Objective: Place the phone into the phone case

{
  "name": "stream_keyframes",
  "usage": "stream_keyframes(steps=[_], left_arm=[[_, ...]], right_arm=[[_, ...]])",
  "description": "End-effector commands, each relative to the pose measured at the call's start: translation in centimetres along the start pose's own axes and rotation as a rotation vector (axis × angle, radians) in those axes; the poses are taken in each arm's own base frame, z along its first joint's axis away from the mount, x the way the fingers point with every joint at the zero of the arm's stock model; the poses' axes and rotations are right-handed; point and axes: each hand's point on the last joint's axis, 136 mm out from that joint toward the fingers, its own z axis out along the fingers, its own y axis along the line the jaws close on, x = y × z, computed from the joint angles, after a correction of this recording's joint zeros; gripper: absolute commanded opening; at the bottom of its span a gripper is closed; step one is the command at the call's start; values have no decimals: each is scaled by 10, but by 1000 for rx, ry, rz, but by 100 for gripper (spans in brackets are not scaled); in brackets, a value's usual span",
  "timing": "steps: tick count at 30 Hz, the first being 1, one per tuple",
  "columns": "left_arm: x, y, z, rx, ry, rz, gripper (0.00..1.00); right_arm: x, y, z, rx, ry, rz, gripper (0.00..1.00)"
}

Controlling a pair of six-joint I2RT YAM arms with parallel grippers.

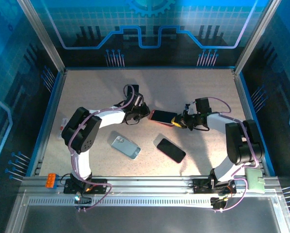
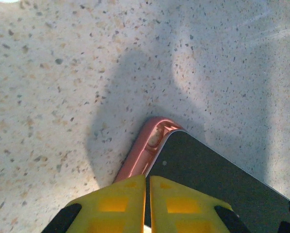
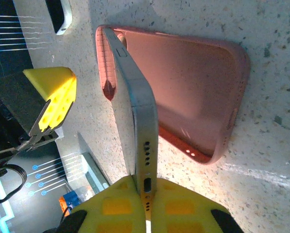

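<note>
Phone point(image 3: 135, 111) tilted, far end tucked in case point(image 3: 193, 82); right tool point(image 3: 147, 194) clamps port end for levering; left tool point(image 2: 147, 199) closed, likely bracing case.

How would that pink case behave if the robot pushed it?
The pink case looks like a thin, rubbery shell, so its walls probably flex and it is likely light. Lying flat on the table, it may slide when pushed, though the phone tucked into one end could steady it.

We see a phone point(image 2: 208, 179) with glossy black glass and a smooth, metallic rim, a matt pink rubbery case point(image 3: 193, 82), and a speckled, stone-like matt bench point(image 2: 62, 73).
</note>
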Motion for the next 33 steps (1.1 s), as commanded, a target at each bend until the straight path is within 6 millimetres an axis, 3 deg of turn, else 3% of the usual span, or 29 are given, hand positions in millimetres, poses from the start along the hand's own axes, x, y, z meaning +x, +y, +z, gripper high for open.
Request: stream_keyframes(steps=[1, 14, 33], left_arm=[[0, 7, 10, -41, 20, 27, 11], [-1, 26, 23, -67, 19, -4, 11], [5, 30, 30, -28, 44, -51, 11]], right_arm=[[-1, 1, 5, 3, 21, -14, 6], [0, -10, 16, 24, 63, 8, 5], [7, -21, 37, 57, 124, 30, 6]])
